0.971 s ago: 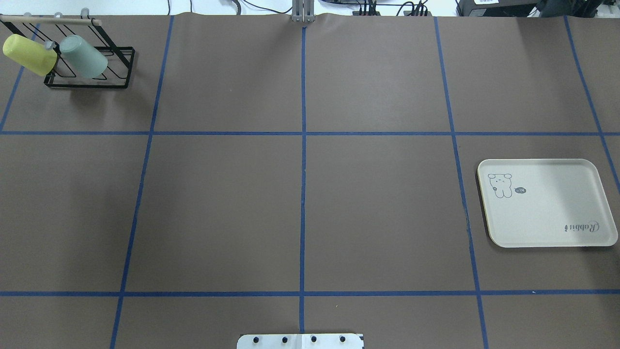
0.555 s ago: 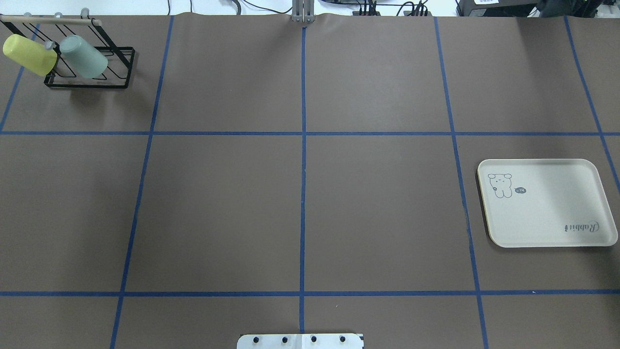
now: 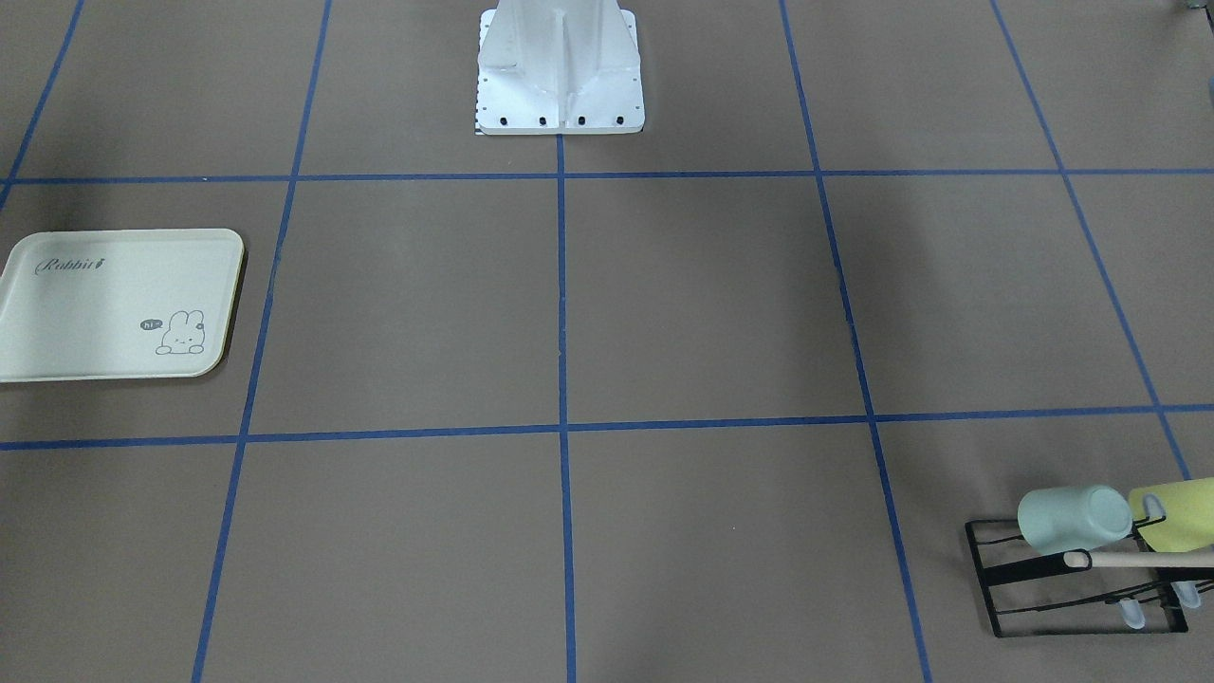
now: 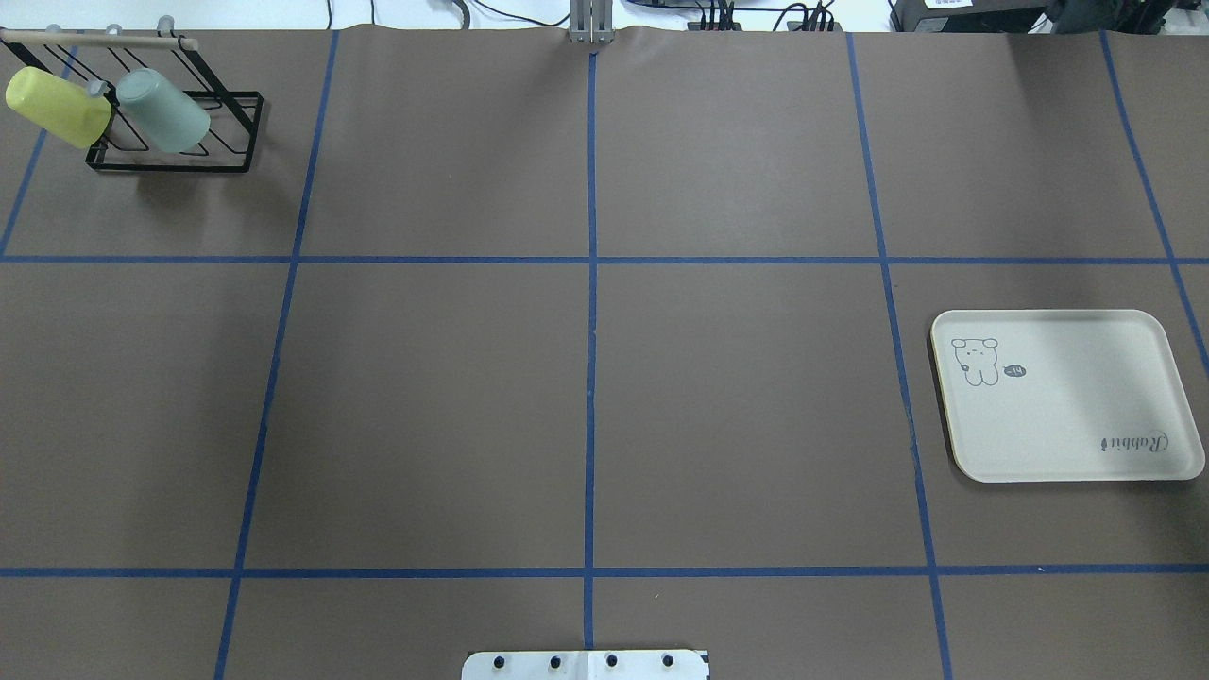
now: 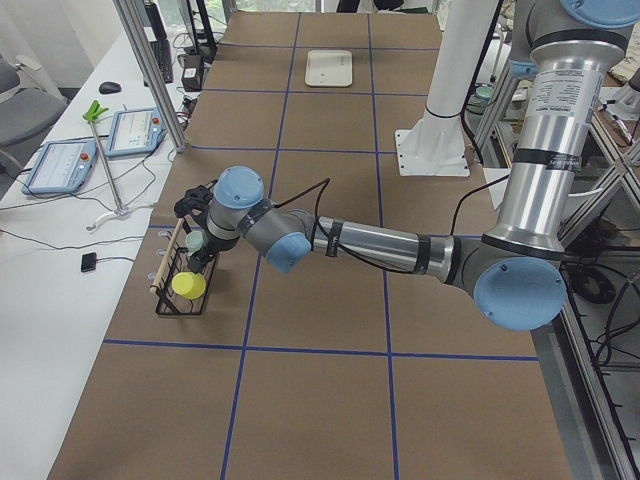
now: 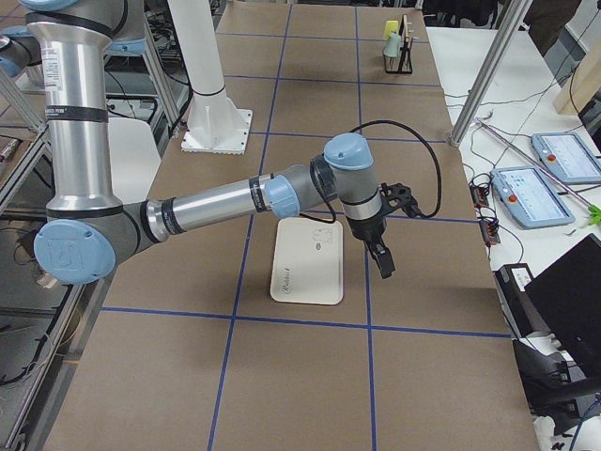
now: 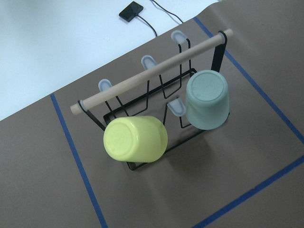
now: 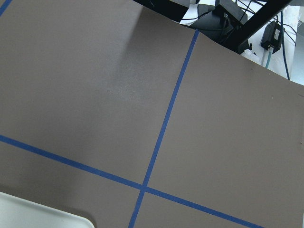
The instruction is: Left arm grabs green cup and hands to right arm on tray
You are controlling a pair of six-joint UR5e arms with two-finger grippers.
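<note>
green cup (image 3: 1072,517), front-facing view: lower right of the frame, tilted on a prong of the black wire rack (image 3: 1034,607), with the yellow-green cup (image 3: 1181,517) beside it at the right edge.
tray (image 3: 95,304), front-facing view: at the left edge, flat on the brown table (image 3: 664,304), well apart from the rack.
rack, overhead view: upper left corner, carrying both cups; the tray lies at mid-right.
left gripper (image 5: 200,215), left side view: left of centre, just above the rack and near the green cup; I cannot tell whether it is open or closed.
right gripper (image 6: 383,261), right side view: centre of the frame, pointing down just right of the tray; I cannot tell its state either.
green cup, left wrist view: upper right, base toward the camera, just beside the wooden bar (image 7: 152,71); the yellow-green cup is at lower centre.
tray, right wrist view: one rounded corner at the lower left; blue tape lines cross the table.
</note>
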